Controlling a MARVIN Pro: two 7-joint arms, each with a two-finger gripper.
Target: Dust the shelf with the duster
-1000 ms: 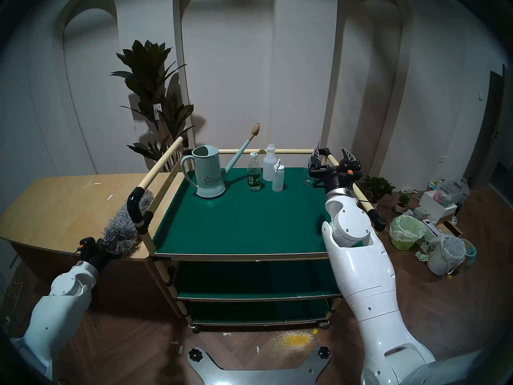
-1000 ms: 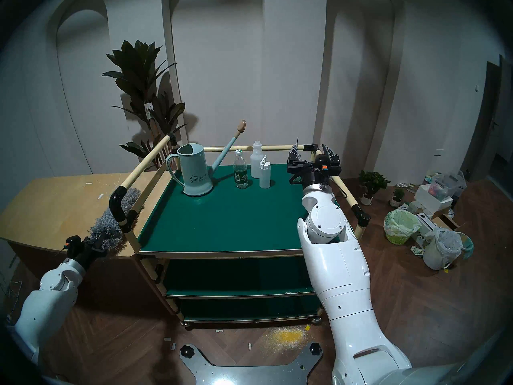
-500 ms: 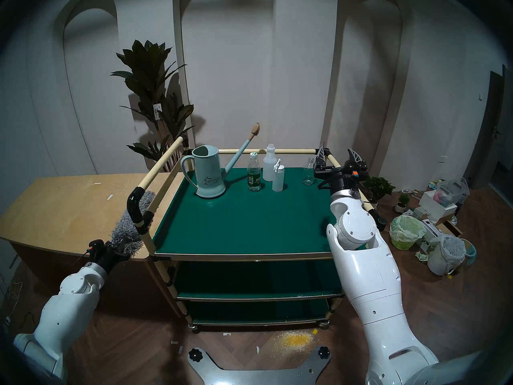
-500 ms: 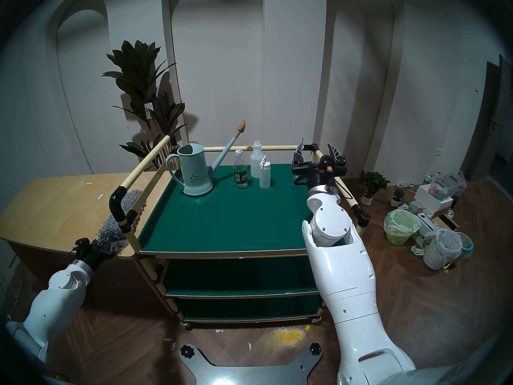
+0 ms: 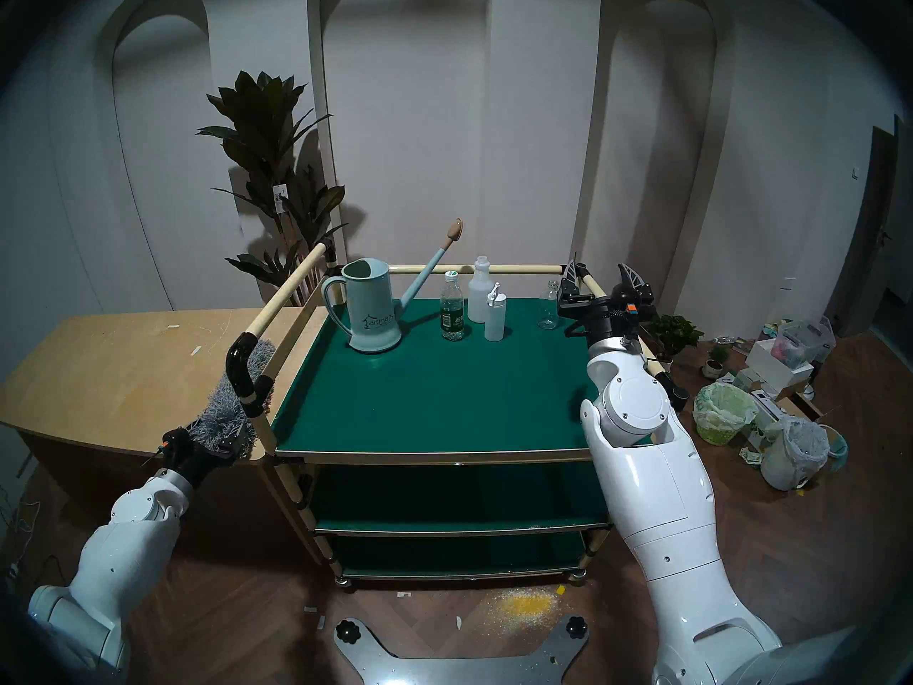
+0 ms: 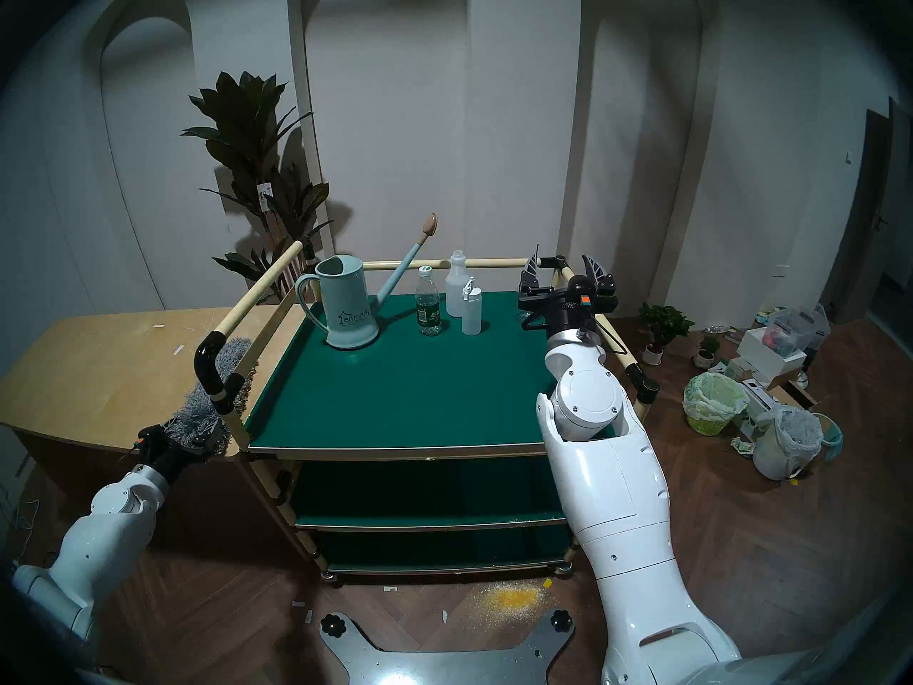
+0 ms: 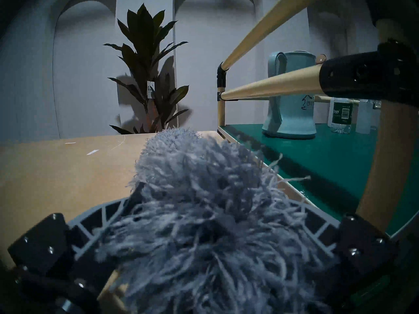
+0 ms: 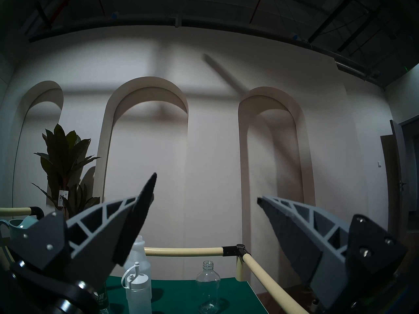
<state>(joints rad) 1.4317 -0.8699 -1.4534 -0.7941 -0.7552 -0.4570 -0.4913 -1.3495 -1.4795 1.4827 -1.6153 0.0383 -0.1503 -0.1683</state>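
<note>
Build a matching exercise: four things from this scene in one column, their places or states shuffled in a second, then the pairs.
1. duster
2. watering can
3. clear bottle
4. right gripper

A. open, raised by the right edge of the shelf
B. far left of the shelf
C. on the wooden counter
D. far right corner of the shelf

Pairs: 1-C, 2-B, 3-D, 4-A

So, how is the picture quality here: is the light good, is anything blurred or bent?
Head views: dim bluish light, the fisheye bends the arches and leaves a dark rim, and the watering can casts a soft shadow on the shelf. Left wrist view: the duster fills the foreground, its nearest strands blurred. Right wrist view: dark ceiling, the right hand sharp against the wall.
</note>
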